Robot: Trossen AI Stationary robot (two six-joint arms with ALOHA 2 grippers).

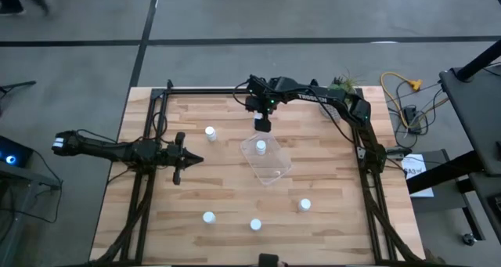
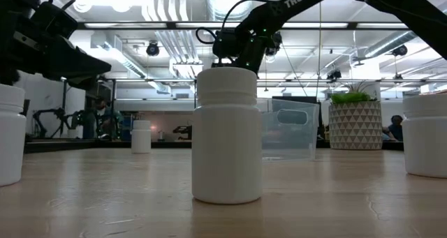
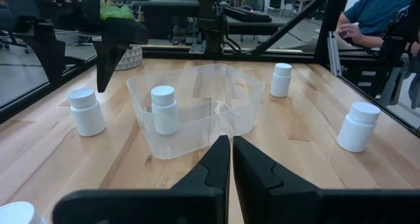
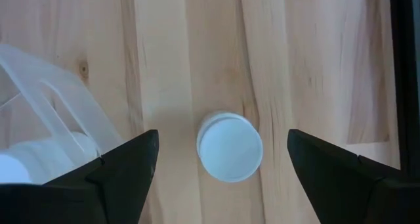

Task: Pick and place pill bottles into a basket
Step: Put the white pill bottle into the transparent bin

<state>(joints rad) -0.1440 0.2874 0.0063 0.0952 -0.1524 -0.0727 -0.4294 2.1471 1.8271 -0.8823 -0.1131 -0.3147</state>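
The right end effector (image 4: 223, 152) is hanging spread wide over a pill bottle (image 4: 230, 146) standing just beside the basket (image 1: 267, 158). One bottle (image 1: 260, 147) is standing inside. The left end effector (image 1: 192, 159), pressed together, is waiting over the desk (image 1: 329, 220). A plant pot (image 2: 355, 125) is sitting behind.

Bottle (image 4: 230, 147) between spread fingers (image 4: 125, 168); basket (image 4: 49, 112) beside, perhaps touching.

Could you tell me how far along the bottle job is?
Done: one pill bottle stands in the basket. In hand: the open right gripper hangs over a second bottle beside it, ungripped. Left: four bottles on the table; left gripper waits shut.
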